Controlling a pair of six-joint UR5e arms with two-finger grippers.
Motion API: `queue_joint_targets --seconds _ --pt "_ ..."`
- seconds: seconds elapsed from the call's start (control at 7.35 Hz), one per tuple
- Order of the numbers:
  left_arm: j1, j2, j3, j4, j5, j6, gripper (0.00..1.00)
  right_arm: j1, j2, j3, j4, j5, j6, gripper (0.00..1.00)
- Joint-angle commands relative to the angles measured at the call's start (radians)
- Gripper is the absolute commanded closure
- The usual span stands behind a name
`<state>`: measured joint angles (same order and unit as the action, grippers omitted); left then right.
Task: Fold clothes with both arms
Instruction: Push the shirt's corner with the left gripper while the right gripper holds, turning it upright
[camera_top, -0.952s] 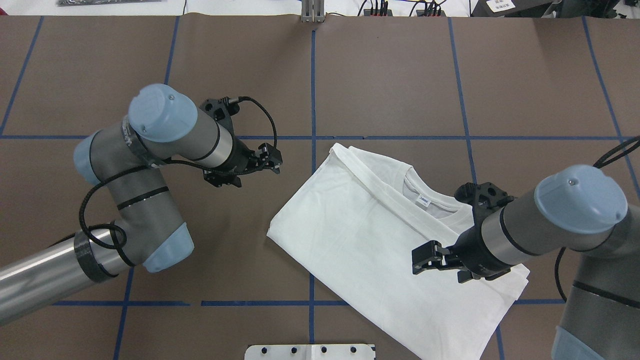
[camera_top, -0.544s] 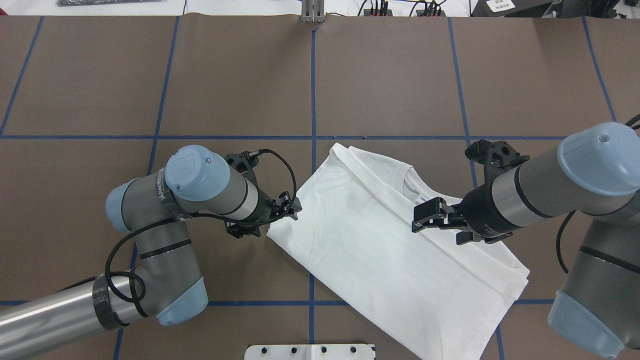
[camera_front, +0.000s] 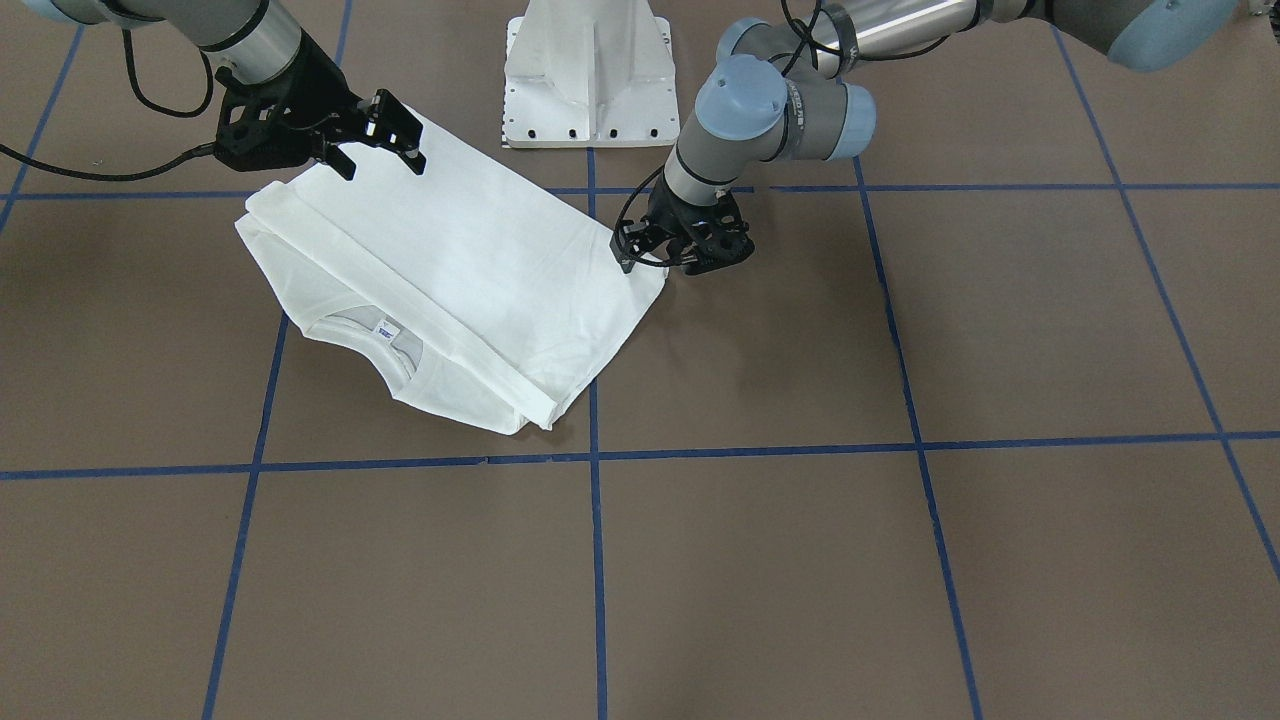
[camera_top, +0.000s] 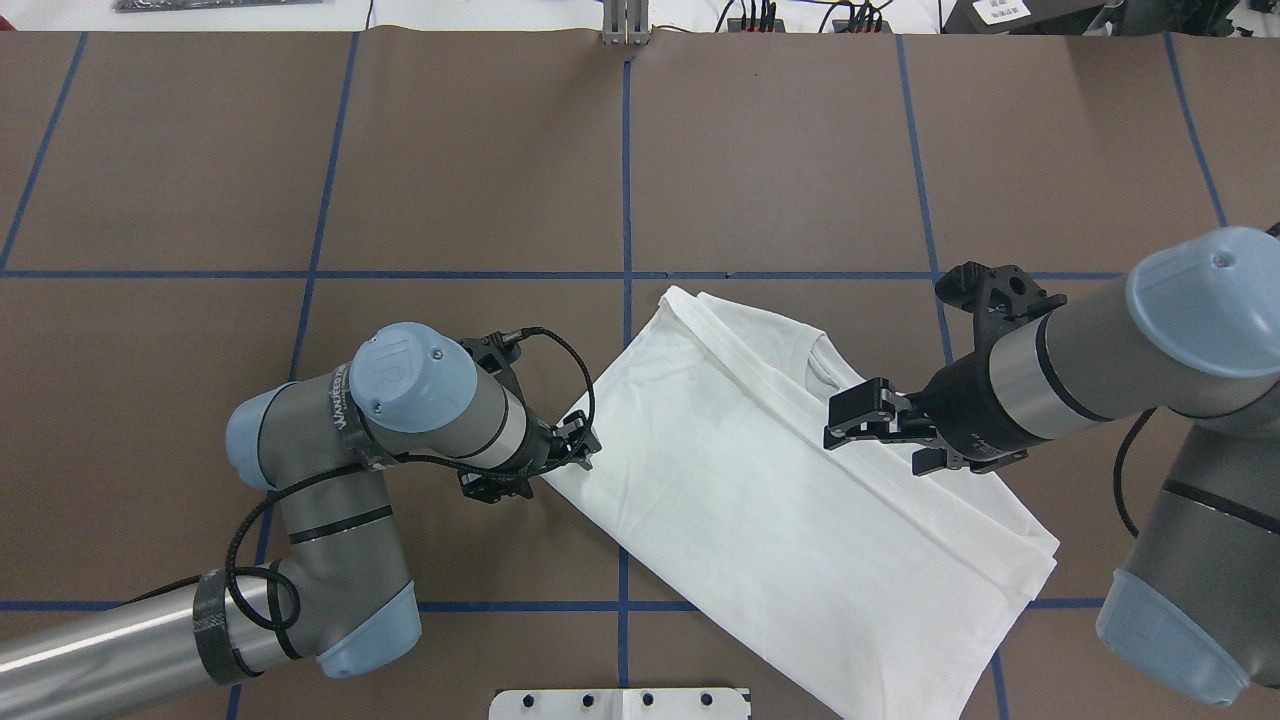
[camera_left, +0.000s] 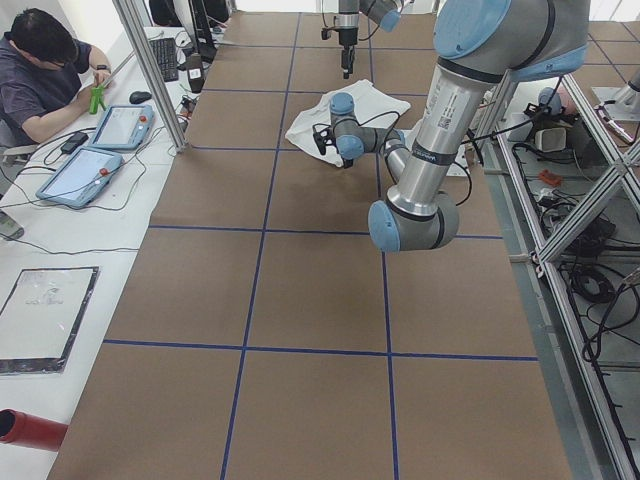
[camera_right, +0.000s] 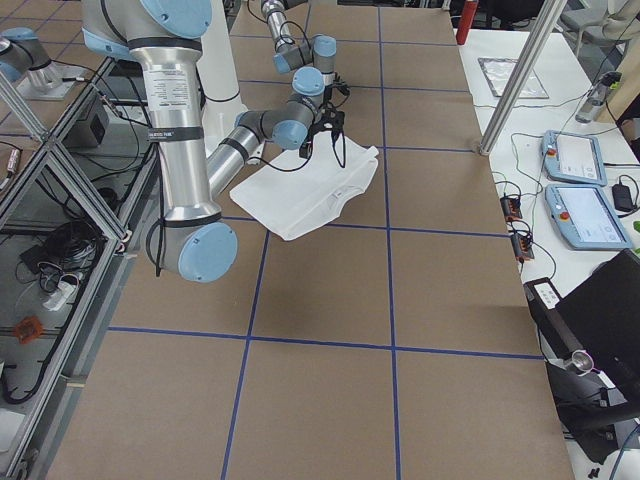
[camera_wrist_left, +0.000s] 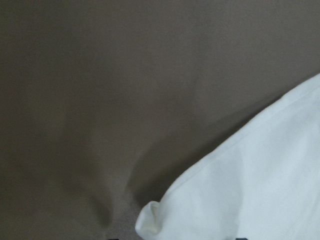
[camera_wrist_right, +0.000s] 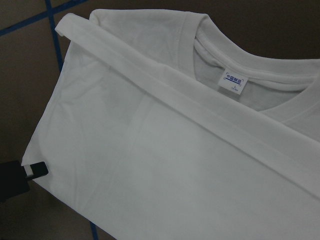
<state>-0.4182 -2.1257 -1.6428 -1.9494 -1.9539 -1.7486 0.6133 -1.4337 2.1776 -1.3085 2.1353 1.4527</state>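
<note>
The left gripper (camera_top: 585, 448) sits right at the side corner (camera_wrist_left: 150, 221) of the shirt (camera_top: 760, 500). I cannot tell if it has pinched the cloth yet. A second ago it was off over the bare table (camera_top: 450, 150). Now it has come down to this corner. The right gripper (camera_top: 838, 420) has its fingers spread and holds nothing. It hangs over the shirt near the neck and has slid there from nearer the robot. The shirt has not moved. It lies partly folded, neck label (camera_wrist_right: 235, 81) showing, close to the robot's edge of the table, toward the robot's right. I think a new fold is about to start. The table is what holds things here, and the shirt lies on it.
</note>
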Motion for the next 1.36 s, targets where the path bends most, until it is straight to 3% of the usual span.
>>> queue_joint_targets --seconds 0.0,0.14,0.27,0.41,0.54,1.22 --pt "-0.004 0.001 0.006 0.001 0.001 0.0 0.38 0.0 -0.001 -0.001 0.0 0.0 0.0 0.0" --pt "-0.004 0.0 0.006 0.001 0.001 0.0 0.48 0.002 -0.002 -0.001 0.0 0.0 0.0 0.0" --pt "-0.007 0.0 0.006 0.001 0.001 0.001 0.65 0.002 -0.004 -0.001 0.0 0.0 0.0 0.0" --pt "-0.008 0.0 0.006 0.0 0.003 0.001 0.92 0.002 -0.005 -0.001 0.0 0.0 0.0 0.0" --pt "-0.013 -0.002 0.003 0.0 0.001 0.001 1.0 0.002 -0.007 -0.001 0.0 0.0 0.0 0.0" --pt "-0.178 -0.002 0.011 0.016 -0.003 0.059 1.0 0.005 0.003 -0.01 0.0 -0.04 0.002 0.0"
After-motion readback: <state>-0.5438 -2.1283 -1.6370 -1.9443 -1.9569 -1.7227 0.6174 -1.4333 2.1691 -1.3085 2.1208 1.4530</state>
